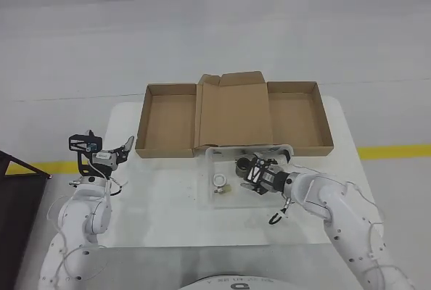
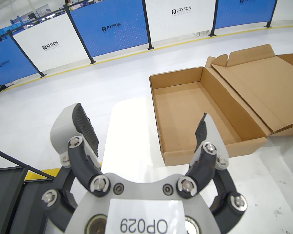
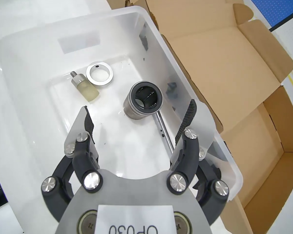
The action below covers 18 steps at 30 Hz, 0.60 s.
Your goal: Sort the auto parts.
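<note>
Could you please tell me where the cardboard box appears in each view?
Top view: box along the table's far edge, behind the bin.
Left wrist view: box ahead of the open left end effector.
Right wrist view: box beside the bin, past the right end effector.
Shared landmark: the notched flap lying across the box's middle.

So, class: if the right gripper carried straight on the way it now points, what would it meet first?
Most likely the black-and-silver cylinder in the clear tub, straight ahead between the open jaws of the right gripper. Depth is unclear; the thin rod beside it might be touched first.
</note>
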### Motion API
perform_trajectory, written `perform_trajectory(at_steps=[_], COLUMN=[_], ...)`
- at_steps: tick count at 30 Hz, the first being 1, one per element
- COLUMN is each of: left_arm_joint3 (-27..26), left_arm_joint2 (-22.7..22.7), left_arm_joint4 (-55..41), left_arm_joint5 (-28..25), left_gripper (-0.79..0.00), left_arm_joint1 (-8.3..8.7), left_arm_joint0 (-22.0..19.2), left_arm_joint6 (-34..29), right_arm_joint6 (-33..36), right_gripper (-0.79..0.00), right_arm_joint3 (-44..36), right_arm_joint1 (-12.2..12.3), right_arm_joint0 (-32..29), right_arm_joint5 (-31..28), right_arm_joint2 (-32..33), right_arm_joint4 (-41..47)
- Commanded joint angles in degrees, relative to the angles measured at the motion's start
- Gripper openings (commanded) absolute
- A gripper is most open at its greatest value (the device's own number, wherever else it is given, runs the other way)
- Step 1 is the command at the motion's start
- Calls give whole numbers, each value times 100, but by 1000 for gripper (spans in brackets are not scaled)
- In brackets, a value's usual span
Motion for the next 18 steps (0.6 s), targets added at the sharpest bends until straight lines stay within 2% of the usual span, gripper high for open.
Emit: perform_trajectory(at_steps=[1,6,10,18], left_arm_joint3=[0,0,0,0], left_arm_joint2=[0,0,0,0], left_arm_joint4=[0,0,0,0], left_arm_joint5=[0,0,0,0], left_gripper=[0,0,0,0], left_arm_joint1=[0,0,0,0], left_arm_joint0=[0,0,0,0], left_arm_joint6=[0,0,0,0], right_arm_joint6=[29,70,136,297], right_gripper=[-52,-117,-231,-175], right_arm_joint3=[89,328,555,924], right_arm_joint1=[-12,-41,-64,-123], right_arm_joint0=[80,260,435,765], right_arm_joint5=[64,246,304,599], right_arm_joint2=[-104,-265,-343,-592], right_arm_joint4=[-26,44,252,377])
